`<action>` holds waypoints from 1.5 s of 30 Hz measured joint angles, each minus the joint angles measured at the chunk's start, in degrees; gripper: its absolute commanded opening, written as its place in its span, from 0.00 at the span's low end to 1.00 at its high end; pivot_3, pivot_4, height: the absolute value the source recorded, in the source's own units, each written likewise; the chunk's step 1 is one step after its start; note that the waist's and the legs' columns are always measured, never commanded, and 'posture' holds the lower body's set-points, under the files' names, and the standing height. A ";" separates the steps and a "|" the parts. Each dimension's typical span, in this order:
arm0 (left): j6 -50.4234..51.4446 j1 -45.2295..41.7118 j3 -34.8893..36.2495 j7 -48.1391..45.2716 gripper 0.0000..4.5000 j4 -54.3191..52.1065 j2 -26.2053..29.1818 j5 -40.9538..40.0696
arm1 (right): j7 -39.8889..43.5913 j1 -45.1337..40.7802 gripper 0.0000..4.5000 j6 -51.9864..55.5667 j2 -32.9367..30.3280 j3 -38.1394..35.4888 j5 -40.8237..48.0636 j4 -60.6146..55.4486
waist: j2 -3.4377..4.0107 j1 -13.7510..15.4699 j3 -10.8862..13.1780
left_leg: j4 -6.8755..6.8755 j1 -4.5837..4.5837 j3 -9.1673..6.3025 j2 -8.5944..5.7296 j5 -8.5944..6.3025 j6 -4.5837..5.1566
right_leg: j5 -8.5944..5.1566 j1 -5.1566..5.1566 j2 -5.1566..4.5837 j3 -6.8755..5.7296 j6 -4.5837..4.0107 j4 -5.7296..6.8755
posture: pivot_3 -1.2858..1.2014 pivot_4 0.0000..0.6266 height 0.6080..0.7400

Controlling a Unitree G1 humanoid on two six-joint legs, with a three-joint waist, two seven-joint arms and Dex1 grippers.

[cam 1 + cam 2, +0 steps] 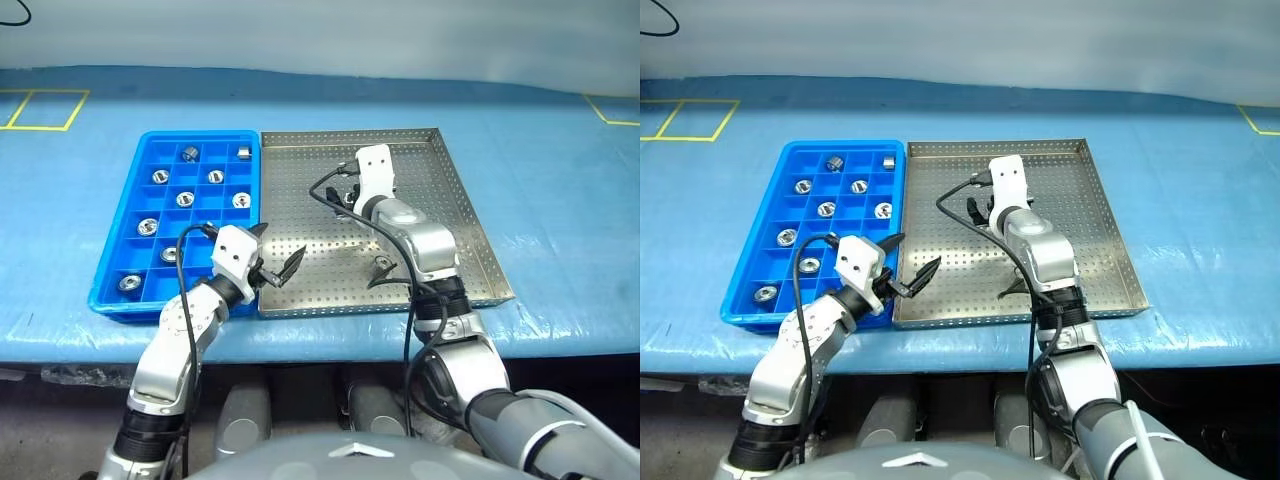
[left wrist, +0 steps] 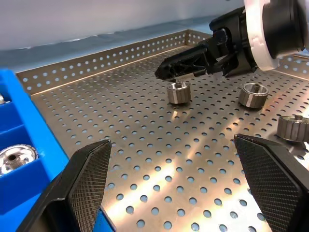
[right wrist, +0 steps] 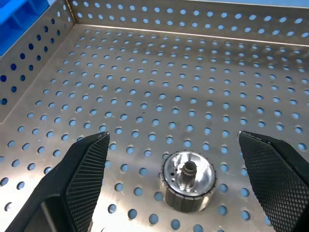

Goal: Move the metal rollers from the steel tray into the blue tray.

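Up close, a roller (image 3: 187,180) lies between the spread right pincer (image 3: 176,181); the left pincer (image 1: 272,258) gapes too.

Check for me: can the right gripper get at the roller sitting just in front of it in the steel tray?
Probably yes. The right gripper is open, and the roller stands upright on the steel tray between its fingers, with bare perforated metal around it and nothing in the way.
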 measured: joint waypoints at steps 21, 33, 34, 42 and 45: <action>-2.74 1.63 0.49 -0.24 1.00 0.50 -0.03 -0.06 | 0.60 3.54 0.37 -2.16 -0.37 -0.04 -2.08 2.58 | 0.10 0.13 0.06 | -0.05 0.04 -0.01 0.02 0.00 0.00 | -0.03 -0.01 0.03 0.00 0.01 0.02 | 0.55 0.24 1.00; -3.44 1.67 3.27 0.28 1.00 0.98 0.03 -1.59 | 3.20 5.07 0.37 -4.52 2.29 3.30 -1.80 -3.90 | 0.18 0.07 0.10 | -0.13 0.03 -0.02 0.07 0.00 0.00 | -0.05 -0.06 0.08 0.00 0.00 0.02 | 0.57 0.24 1.00; -3.44 2.09 4.02 0.43 1.00 0.54 0.10 -1.96 | 3.34 4.87 0.37 -4.53 3.03 4.14 -1.80 -4.95 | 0.18 0.05 0.11 | -0.15 0.03 -0.03 0.08 0.00 0.00 | -0.06 -0.07 0.09 -0.01 -0.01 0.02 | 0.57 0.24 1.00; -3.96 10.53 10.24 2.35 1.00 -7.68 1.42 -3.47 | 6.88 0.09 0.37 -5.98 9.17 10.94 -0.89 -8.60 | 0.18 1.63 0.11 | -0.31 0.03 -0.12 0.11 0.00 0.00 | -0.12 -0.08 0.09 -0.13 -0.12 -0.06 | 0.62 0.24 1.00; -4.75 14.28 12.98 4.30 1.00 -9.28 0.65 -3.69 | 8.45 -0.71 0.37 -7.72 9.22 13.38 -0.96 -5.45 | 0.18 2.93 0.11 | -0.31 0.03 -0.10 0.07 0.00 -0.01 | -0.21 -0.07 0.03 -0.14 -0.26 -0.09 | 0.63 0.24 1.00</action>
